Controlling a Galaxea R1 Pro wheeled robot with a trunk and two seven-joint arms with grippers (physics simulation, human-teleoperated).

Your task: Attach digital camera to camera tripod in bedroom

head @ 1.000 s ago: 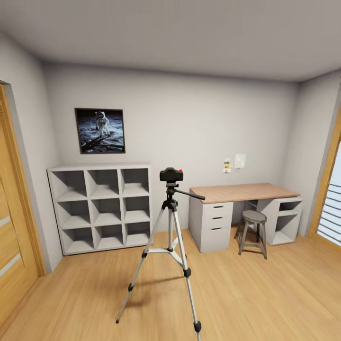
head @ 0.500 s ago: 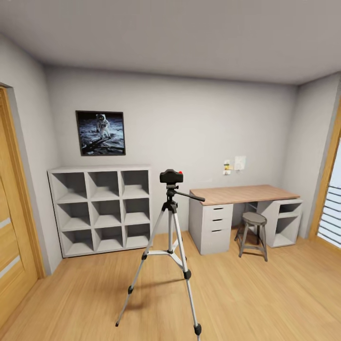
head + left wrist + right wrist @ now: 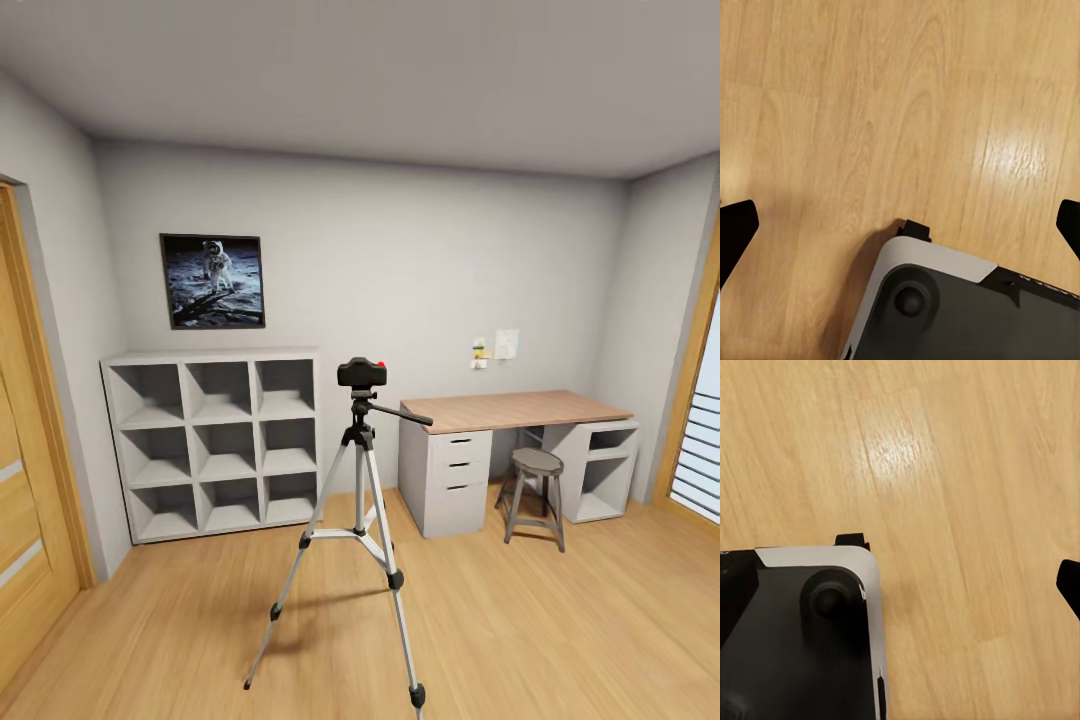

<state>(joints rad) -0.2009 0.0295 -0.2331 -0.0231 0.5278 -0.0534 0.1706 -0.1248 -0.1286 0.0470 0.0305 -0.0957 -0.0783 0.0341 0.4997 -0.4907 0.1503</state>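
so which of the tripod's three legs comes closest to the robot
The camera tripod leg ending lower right; its foot sits lowest in the head view.

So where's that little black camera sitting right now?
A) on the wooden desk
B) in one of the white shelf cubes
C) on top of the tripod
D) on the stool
C: the digital camera, with its red button, sits on the head of the camera tripod, which stands on the wood floor in front of the shelves and desk.

Even, bright light is filling the room; glare is shining on the wood floor (image 3: 896,454), the camera tripod (image 3: 360,520) is casting a soft shadow toward nine o'clock, and edges are bowing slightly.
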